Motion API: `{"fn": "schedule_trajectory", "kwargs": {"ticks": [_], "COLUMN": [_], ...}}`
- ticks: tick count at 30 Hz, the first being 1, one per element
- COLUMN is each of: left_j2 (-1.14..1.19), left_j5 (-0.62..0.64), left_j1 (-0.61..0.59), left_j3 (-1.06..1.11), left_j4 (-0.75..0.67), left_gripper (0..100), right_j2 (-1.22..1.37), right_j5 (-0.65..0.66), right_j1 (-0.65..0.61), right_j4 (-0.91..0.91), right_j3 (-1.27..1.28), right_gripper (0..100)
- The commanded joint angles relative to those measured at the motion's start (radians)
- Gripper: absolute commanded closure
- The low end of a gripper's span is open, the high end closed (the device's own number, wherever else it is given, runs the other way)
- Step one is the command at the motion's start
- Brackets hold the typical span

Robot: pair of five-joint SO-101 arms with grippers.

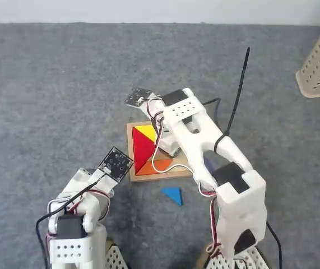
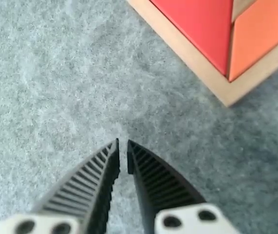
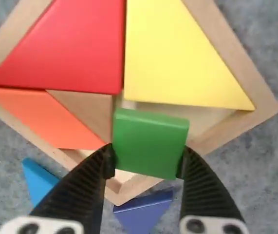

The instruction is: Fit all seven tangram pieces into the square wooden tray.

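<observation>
Green square point(image 3: 150, 141): pinched on two opposite sides by the right gripper point(image 3: 146, 153), over the unfilled part of the square wooden tray point(image 3: 266, 109), by the tray corner facing the arm bases. Probable reason: the side grip leaves the underside free, so it can drop flat into the gap beside the yellow triangle point(image 3: 177, 58). It's a thick block, matte green, with crisp edges. A lighter side face shows along one edge, so it reads as raised or tilted, not yet seated.

In the tray, the red triangle point(image 3: 65, 48) and the yellow triangle are the two big ones and meet along a straight seam. The orange parallelogram point(image 3: 36, 114) lies against the red, along one rim. The tan wedge point(image 3: 85, 107) between orange and green is either a wood-coloured piece or bare tray floor; cannot tell which.

Off the tray, on the grey tabletop point(image 1: 47, 84): the light blue triangle point(image 1: 172, 194) lies near the tray's edge on the arm-base side, and the dark blue triangle point(image 3: 143, 212) just beside that corner. Both are probably parked close for short picks.

Left gripper point(image 2: 123, 142): jaws pressed almost together with nothing between them, low over the tabletop just off another tray corner. It looks parked clear of the right arm.
</observation>
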Motion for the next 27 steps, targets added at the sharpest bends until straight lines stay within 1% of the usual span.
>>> {"fn": "schedule_trajectory", "kwargs": {"ticks": [1, 14, 21, 24, 27], "left_j2": [-0.017, -0.017, -0.017, -0.017, -0.017], "left_j5": [-0.002, -0.002, -0.002, -0.002, -0.002], "left_j1": [-0.005, -0.005, -0.005, -0.005, -0.005], "left_j3": [-0.010, -0.010, -0.010, -0.010, -0.010], "left_j4": [0.006, 0.006, 0.006, 0.006, 0.006], "left_gripper": [98, 98, 98, 98, 98], "right_j2": [-0.016, -0.018, -0.016, -0.016, -0.016], "right_j5": [0.015, 0.015, 0.015, 0.014, 0.002], "right_j1": [-0.013, -0.015, -0.056, -0.051, -0.050], "right_j4": [0.010, 0.007, -0.005, -0.005, -0.007], "right_j3": [-0.063, -0.064, -0.064, -0.064, -0.064], "right_gripper": [84.3, 83.5, 83.5, 80.6, 80.3]}}
